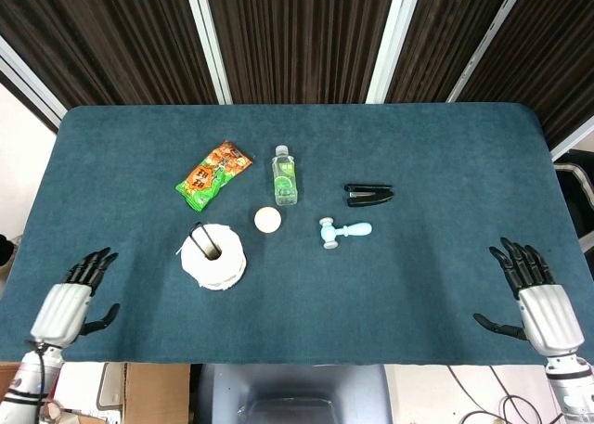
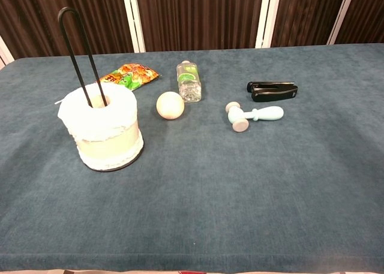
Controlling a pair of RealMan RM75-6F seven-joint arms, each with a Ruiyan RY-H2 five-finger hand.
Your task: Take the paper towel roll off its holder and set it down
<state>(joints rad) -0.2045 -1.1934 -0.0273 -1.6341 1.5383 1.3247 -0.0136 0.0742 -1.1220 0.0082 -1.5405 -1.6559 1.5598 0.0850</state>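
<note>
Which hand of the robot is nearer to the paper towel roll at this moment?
The left hand. It hovers at the table's near-left edge, a short way from the paper towel roll. The right hand is at the near-right edge, across the table.

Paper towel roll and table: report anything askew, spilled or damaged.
Nothing stands out. The paper towel roll sits upright on its holder, a loose sheet corner sticking out left. The water bottle lies on its side, nothing spilled.
</note>
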